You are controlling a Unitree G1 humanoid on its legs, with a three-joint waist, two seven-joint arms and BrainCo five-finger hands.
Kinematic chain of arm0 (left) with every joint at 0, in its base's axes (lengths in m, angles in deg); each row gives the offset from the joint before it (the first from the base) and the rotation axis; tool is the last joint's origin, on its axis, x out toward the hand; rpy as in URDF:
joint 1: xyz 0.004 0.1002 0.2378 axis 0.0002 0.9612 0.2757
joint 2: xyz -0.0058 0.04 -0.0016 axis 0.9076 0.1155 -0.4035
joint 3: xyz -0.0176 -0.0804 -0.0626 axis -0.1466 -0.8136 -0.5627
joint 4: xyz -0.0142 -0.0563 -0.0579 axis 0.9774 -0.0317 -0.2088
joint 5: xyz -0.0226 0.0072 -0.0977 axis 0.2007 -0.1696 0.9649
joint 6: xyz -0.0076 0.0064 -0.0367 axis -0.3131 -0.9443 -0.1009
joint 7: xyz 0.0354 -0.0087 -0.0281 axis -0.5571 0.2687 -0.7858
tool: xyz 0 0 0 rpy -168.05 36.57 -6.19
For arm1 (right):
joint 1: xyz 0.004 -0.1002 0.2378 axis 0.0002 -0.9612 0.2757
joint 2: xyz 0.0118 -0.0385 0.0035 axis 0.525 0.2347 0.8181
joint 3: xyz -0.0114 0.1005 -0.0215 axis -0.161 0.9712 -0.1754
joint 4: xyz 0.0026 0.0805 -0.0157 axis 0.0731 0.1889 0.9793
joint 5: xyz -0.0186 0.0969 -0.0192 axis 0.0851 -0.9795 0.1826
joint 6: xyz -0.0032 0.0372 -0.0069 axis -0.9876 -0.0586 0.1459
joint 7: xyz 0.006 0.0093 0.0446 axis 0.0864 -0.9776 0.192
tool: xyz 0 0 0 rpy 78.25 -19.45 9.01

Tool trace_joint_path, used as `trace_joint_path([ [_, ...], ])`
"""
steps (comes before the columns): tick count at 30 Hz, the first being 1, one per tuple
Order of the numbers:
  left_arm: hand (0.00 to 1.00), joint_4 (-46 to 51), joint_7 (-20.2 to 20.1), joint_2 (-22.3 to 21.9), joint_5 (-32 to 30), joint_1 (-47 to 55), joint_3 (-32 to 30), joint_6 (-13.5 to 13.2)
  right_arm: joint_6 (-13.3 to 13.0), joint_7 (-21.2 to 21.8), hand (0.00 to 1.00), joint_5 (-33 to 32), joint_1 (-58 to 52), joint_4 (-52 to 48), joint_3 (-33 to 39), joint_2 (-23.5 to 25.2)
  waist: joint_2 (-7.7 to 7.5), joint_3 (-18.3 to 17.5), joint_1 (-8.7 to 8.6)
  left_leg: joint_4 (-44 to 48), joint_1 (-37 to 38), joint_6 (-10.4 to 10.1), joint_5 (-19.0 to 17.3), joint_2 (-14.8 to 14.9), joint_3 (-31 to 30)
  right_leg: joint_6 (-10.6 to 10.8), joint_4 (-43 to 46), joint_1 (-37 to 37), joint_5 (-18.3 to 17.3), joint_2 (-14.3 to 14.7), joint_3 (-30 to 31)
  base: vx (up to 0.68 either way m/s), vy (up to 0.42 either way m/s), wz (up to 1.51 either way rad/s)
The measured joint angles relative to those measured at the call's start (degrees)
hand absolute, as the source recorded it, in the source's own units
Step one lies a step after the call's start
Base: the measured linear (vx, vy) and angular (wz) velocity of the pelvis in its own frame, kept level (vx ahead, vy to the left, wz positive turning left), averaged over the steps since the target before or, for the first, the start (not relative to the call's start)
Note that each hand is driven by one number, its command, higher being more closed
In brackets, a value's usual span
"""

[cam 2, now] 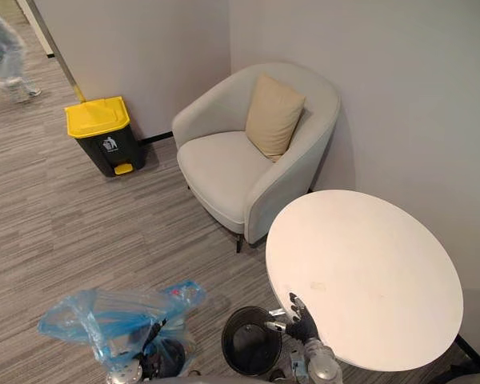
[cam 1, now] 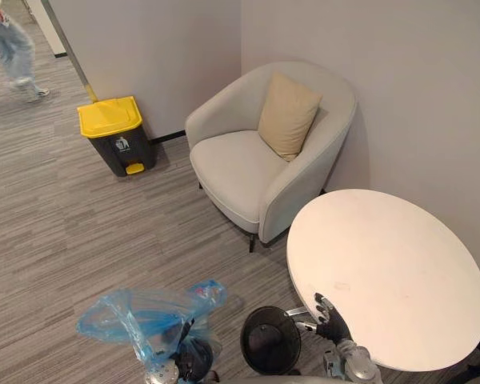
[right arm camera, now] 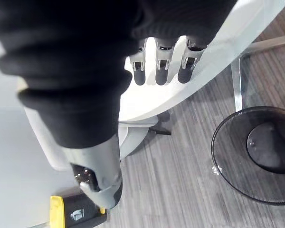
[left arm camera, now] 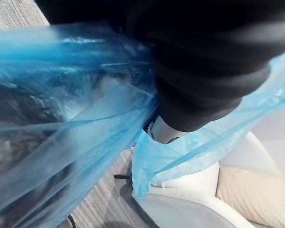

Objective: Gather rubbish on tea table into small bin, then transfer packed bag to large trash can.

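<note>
Transfer step, we judge: blue bag (cam 1: 136,320) bunched around left hand (cam 1: 190,358), whose grasp we cannot tell, right hand (cam 1: 332,320) slack just beside empty small bin (cam 1: 270,340); next we must carry the bag to the yellow-lidded trash can (cam 1: 116,136) well ahead.

Left hand (left arm camera: 209,71) largely buried in blue bag (cam 1: 132,320); person (cam 1: 12,50) blurred, cut by edge.
</note>
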Motion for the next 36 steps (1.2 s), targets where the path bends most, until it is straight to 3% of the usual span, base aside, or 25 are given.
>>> trace_joint_path([
  [10, 1.0, -1.0, 0.0, 0.1, 0.8, 0.0, 2.0, -0.1, 0.0, -0.9, 0.0, 1.3, -0.3, 0.0, 0.4, 0.5, 0.07, 0.0, -0.02, 0.0, 0.5, 0.0, 0.0, 0.0, 0.6, 0.1, 0.6, 0.0, -0.1, 0.0, 0.7, -0.01, 0.002, -0.03],
  [16, 1.0, -1.0, 0.1, 0.1, 1.0, 0.2, 2.0, -1.2, -0.1, -0.6, 0.0, 1.3, 2.0, 0.0, -0.9, 0.4, -0.01, 1.5, 0.22, 0.0, 0.3, 0.0, 0.0, 0.1, 4.0, 0.1, 2.9, -3.3, -0.2, 0.0, 4.3, -0.05, 0.01, -0.3],
  [20, 1.0, 0.2, 0.1, 1.0, 2.1, -2.9, 1.7, -1.1, -0.2, -0.5, 0.0, 1.2, 6.5, -0.6, -3.1, 0.6, -2.13, 4.1, 0.13, 5.7, -6.3, 2.0, -1.7, -0.6, 5.2, 1.1, 9.0, -11.1, -0.3, -1.5, 7.1, -0.1, 0.006, -0.22],
  [21, 1.0, 0.8, 0.0, 0.7, 2.1, -3.2, 1.2, -1.1, -0.1, -0.5, 0.0, 1.2, 7.7, -0.7, -3.1, 0.0, -1.46, 5.1, 0.08, 5.9, -6.9, 2.3, -1.8, 0.4, 5.2, 2.8, 13.6, -11.9, -2.8, -1.4, 8.2, -0.1, -0.006, 0.28],
  [22, 1.0, 1.7, 0.1, 0.5, 2.3, -3.6, 0.8, -1.1, 0.0, -0.5, 0.0, 1.2, 7.5, -0.7, -3.4, 0.0, -1.16, 5.8, -0.21, 7.6, -7.5, 2.2, -1.6, 0.1, 4.2, 1.8, 27.7, -15.1, -9.1, -2.9, 9.7, -0.03, -0.026, 0.54],
  [24, 1.0, 3.8, 0.1, 0.9, 3.2, -3.0, 0.5, -1.2, -0.1, -0.1, 0.0, 1.2, 7.2, -0.7, -5.4, 0.3, -2.94, 5.6, 0.05, 10.0, -7.7, 2.4, -1.8, -1.4, 1.4, 3.5, 39.9, -14.7, -13.2, -3.9, 11.8, 0.03, -0.085, 0.9],
  [26, 1.0, 5.5, 0.1, 1.0, 3.3, -2.9, -0.6, -1.1, -0.1, 0.3, 0.0, 1.2, 8.8, -0.8, -7.7, 0.7, -4.34, 5.1, 0.5, 12.8, -10.7, 2.4, -1.8, -2.7, -0.5, 4.8, 37.9, -14.3, -14.7, -3.3, 13.3, -0.04, -0.099, 0.71],
  [27, 1.0, 6.7, 0.2, -0.6, 3.3, -2.7, -0.3, -1.1, -0.1, 0.3, 0.0, 1.2, 10.1, -1.2, -7.6, 0.8, -2.45, 5.4, 2.04, 13.2, -12.5, 2.0, -1.3, -1.2, -0.9, 4.8, 32.3, -11.5, -16.1, -1.5, 14.3, -0.11, -0.103, 0.22],
  [28, 1.0, 7.6, 0.1, -1.4, 3.4, -2.6, -0.1, -1.1, -0.1, 0.1, 0.0, 1.1, 10.6, -3.3, -7.7, 1.2, -2.82, 5.9, 3.55, 14.6, -14.8, 1.7, -1.0, -1.5, -0.9, 2.7, 30.1, -11.6, -18.6, -1.5, 15.8, -0.13, -0.113, 0.16],
  [29, 1.0, 8.0, 0.2, -1.8, 3.4, -2.9, 0.0, -1.1, -0.1, 0.2, 0.0, 1.0, 10.9, -4.2, -7.8, 1.2, -2.89, 6.0, 3.76, 15.3, -16.2, 1.5, -0.8, -1.8, -1.3, 1.3, 28.0, -11.2, -19.6, -1.7, 15.5, -0.23, -0.179, 0.5],
  [30, 1.0, 8.1, 0.3, -3.2, 3.9, -3.6, 0.2, -0.8, -0.1, 0.0, 0.0, 0.8, 12.4, -5.2, -8.0, 0.2, -0.03, 7.5, 3.25, 16.3, -18.4, 0.8, 0.6, -0.6, -4.3, -0.2, 24.3, -9.9, -18.1, -0.1, 12.6, -0.22, -0.128, 0.68],
  [31, 1.0, 8.3, 0.4, -3.7, 3.9, -3.9, 1.0, -0.8, 0.0, 0.0, 0.0, 0.4, 12.5, -5.2, -8.1, -0.3, 1.26, 8.2, 3.45, 15.3, -18.6, -0.1, 2.1, 0.3, -5.9, -0.9, 23.0, -9.2, -17.2, 1.1, 10.9, -0.23, -0.121, 0.73],
  [34, 1.0, 9.4, 1.1, -4.0, 4.2, -4.2, 2.3, -0.7, 0.0, 0.0, 0.0, -0.2, 11.8, -5.5, -7.8, -0.1, 1.08, 8.4, 3.26, 9.9, -18.5, -2.7, 7.8, 0.9, -5.6, -3.0, 22.9, -10.0, -16.3, 0.8, 6.4, -0.27, -0.107, 0.76],
  [36, 1.0, 12.9, 1.0, -3.7, 4.3, -4.3, 2.6, 0.0, 0.7, -0.3, 0.0, -0.6, 11.1, -7.1, -5.6, 0.7, -0.58, 9.5, 3.17, 19.1, -20.7, 0.6, 3.0, 0.8, 0.9, -3.5, 23.0, -11.6, -14.9, -1.6, 4.3, -0.17, -0.055, 0.61],
])
